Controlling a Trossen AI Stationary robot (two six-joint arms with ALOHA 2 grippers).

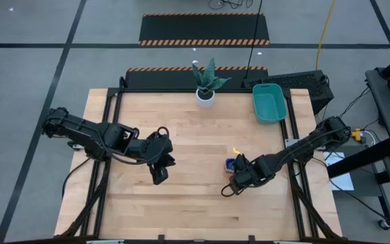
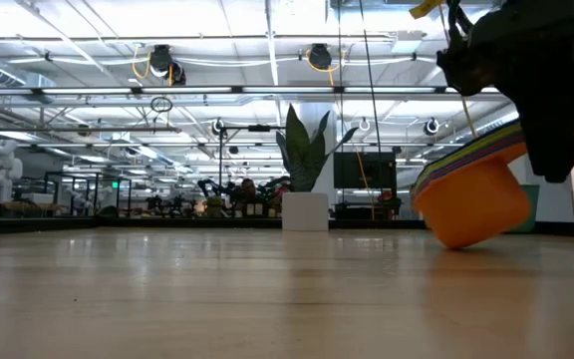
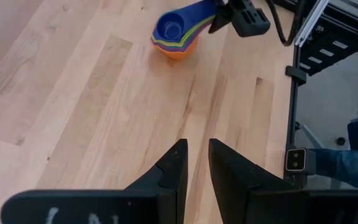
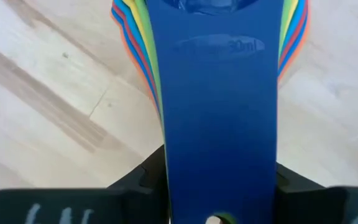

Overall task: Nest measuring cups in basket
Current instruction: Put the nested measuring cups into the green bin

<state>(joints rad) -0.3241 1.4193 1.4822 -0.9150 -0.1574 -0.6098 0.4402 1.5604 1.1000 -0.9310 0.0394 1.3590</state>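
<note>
The measuring cups (image 3: 176, 36) sit nested in one stack, the dark blue one on top and the orange one (image 2: 471, 204) at the bottom, right of the table's middle. My right gripper (image 1: 240, 173) is shut on their bundled handles. The stack is tilted in the low view. The teal basket (image 1: 269, 103) stands at the table's far right, apart from the stack. My left gripper (image 3: 196, 171) hovers left of the middle, its fingers nearly together with nothing between them, pointing slantwise down toward the cups. My right gripper pinches the stacked handles (image 4: 173, 155) by their two long edges, near the free end with the hanging hole. Its fingers (image 4: 138, 183) come from above, pointing down and lying across the handles. The stack is tilted, bowls lower than the handles; whether the orange bottom touches the table I cannot tell.
A white pot with a plant (image 1: 205, 87) stands at the far edge's middle, left of the basket. Bare wood lies between the two grippers and toward the near edge. Beyond the table's near edge are the metal frame (image 3: 303, 56) and a person's blue clothing (image 3: 347, 165).
</note>
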